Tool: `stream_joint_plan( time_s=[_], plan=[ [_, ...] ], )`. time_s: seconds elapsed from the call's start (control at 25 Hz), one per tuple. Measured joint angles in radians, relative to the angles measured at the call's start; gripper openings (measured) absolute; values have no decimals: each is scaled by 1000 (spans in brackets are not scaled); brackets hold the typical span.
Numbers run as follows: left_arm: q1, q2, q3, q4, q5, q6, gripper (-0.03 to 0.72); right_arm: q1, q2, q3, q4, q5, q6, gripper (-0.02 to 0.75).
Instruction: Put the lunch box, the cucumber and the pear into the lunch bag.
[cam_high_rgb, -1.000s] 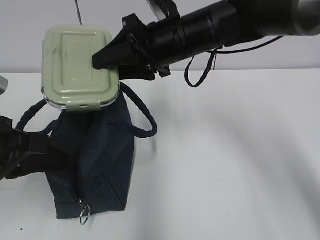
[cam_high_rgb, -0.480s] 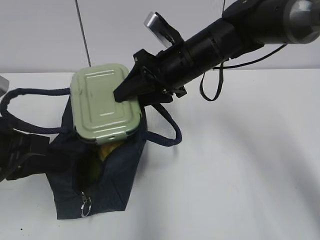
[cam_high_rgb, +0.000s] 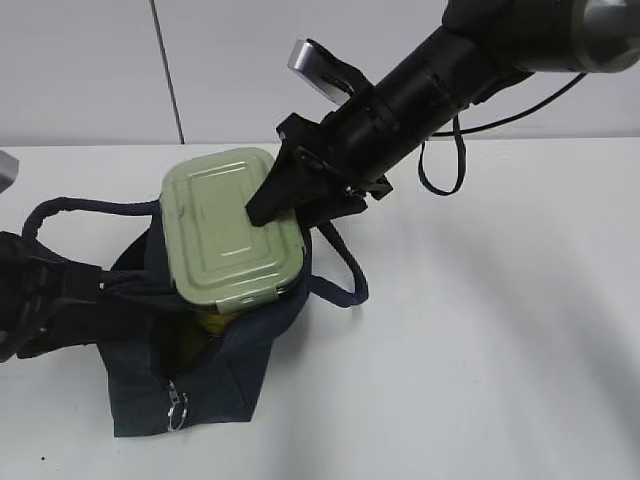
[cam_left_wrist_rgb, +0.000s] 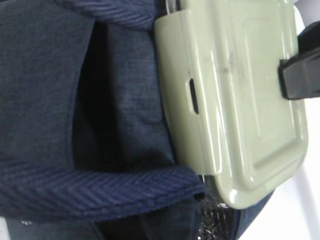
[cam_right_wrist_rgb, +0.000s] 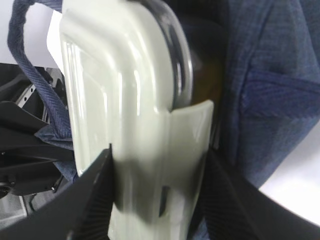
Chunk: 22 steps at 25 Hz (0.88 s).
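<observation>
The pale green lunch box (cam_high_rgb: 225, 235) is tilted, its lower end in the open mouth of the navy lunch bag (cam_high_rgb: 215, 375). My right gripper (cam_high_rgb: 265, 212) is shut on the box's upper right edge; in the right wrist view its fingers (cam_right_wrist_rgb: 95, 190) clamp the lid (cam_right_wrist_rgb: 125, 100). My left gripper (cam_high_rgb: 45, 300) holds the bag's left side at the handle (cam_left_wrist_rgb: 100, 192). A yellow patch (cam_high_rgb: 203, 325), apparently the pear, shows inside the bag under the box. The cucumber is hidden. In the left wrist view the box (cam_left_wrist_rgb: 235, 90) sits against the bag fabric (cam_left_wrist_rgb: 45, 85).
The bag's metal ring pull (cam_high_rgb: 176, 410) hangs at its front. One loop handle (cam_high_rgb: 345, 275) sticks out in the air above the white table (cam_high_rgb: 480, 350) right of the bag, the other (cam_high_rgb: 90, 207) arches at the left. A wall stands behind.
My right gripper has carried the lunch box down and to the right, from above the bag into its mouth. The bag's mouth has spread wider.
</observation>
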Motion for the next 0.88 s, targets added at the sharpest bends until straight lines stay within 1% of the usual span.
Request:
stream_joint_plan(
  time_s=[0.28,0.36,0.64,0.76,0.88],
  plan=[
    [0,0,0,-54,-46,0,-19,0,0,-146,-84,24,7,377],
    [0,0,-1,-62,-66,0,-19,-2,0,-164,-106,29,19,377],
    [0,0,-1,-99,-89,0,-19,-4,0,-173,-116,35,47,377],
    [0,0,-1,-110,-100,0,-19,0,0,-173,-172,35,80,377],
    [0,0,-1,-124,-111,0,-19,2,0,-173,-276,37,137,377]
  ],
)
